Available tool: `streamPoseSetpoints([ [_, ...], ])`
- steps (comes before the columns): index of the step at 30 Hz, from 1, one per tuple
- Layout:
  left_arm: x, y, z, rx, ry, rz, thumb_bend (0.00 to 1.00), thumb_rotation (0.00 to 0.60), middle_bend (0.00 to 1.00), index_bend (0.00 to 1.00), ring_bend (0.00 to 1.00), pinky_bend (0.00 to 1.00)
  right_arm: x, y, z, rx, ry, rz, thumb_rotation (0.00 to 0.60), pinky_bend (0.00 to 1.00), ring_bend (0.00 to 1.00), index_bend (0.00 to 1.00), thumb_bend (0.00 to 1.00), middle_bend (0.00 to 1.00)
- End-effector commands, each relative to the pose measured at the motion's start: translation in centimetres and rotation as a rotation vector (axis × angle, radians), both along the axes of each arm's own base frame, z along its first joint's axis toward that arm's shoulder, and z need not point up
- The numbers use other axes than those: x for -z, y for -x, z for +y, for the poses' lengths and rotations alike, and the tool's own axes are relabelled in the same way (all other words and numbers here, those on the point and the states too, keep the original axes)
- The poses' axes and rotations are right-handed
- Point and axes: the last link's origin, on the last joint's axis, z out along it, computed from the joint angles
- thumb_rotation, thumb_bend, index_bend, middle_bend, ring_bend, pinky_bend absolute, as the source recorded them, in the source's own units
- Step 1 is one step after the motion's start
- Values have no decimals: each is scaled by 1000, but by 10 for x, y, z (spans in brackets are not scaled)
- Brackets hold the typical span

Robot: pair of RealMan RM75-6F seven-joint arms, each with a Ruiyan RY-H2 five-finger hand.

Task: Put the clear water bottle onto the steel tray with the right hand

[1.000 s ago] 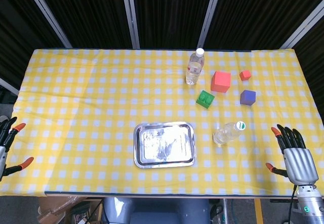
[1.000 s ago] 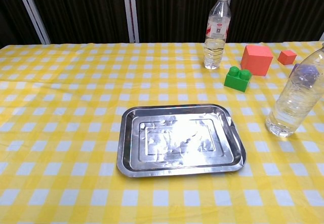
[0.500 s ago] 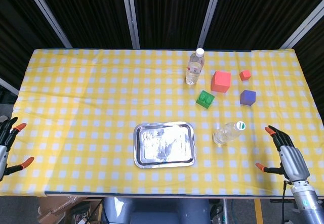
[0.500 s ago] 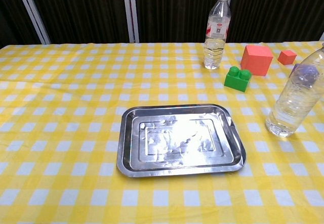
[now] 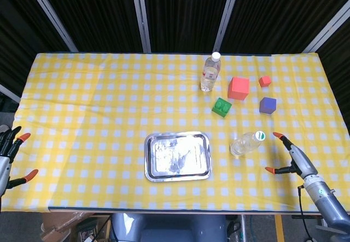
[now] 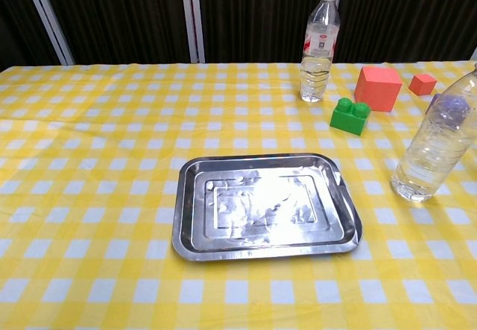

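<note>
- The left hand (image 5: pixel 10 157) sits at the far left edge of the head view, off the table's near-left corner, fingers spread and holding nothing; the chest view does not show it
- The yellow-and-white checked tablecloth (image 5: pixel 87 105) covers the whole table
- The steel tray (image 5: pixel 178 156) lies flat near the front edge, a little right of the table's middle, with nothing on it; in the chest view (image 6: pixel 264 207) its bare, scuffed bottom reflects light
- A labelled water bottle (image 5: pixel 210 73) with a white cap stands upright towards the back of the table, well behind the tray
- A green brick (image 5: pixel 221 107) with studs lies between that bottle and the tray's right end, just in front of a large red cube (image 5: pixel 238 88)
- The clear water bottle (image 5: pixel 246 143) stands upright on the cloth just right of the tray, apart from it, its cap green and white; the chest view (image 6: pixel 434 147) shows it cut by the right edge
- A small red cube (image 5: pixel 265 81) and a purple cube (image 5: pixel 267 105) lie behind it, to the right
- The right hand (image 5: pixel 290 157) hovers near the clear water bottle's right side, not touching, thumb and fingers apart and empty
</note>
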Motion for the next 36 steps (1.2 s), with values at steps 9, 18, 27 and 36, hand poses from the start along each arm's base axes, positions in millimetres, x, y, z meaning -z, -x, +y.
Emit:
streamPoseSetpoints([
  [9,0,1,0,-8,-1,-2,170,600,21,141,0,0,27,-17,0,37,-54,-241,600,0,0,115,112,100],
  [18,1,2,2,-17,-1,-1,173,600,21,150,0,0,40,-30,0,-13,-110,-417,600,0,0,120,113,104],
  [27,5,3,4,-33,14,10,174,600,20,156,0,0,52,-44,-3,-61,-98,-519,600,0,0,120,112,104],
  [36,6,4,6,-44,17,16,174,600,16,160,0,0,64,-46,-14,-68,-19,-544,600,0,0,120,112,104],
])
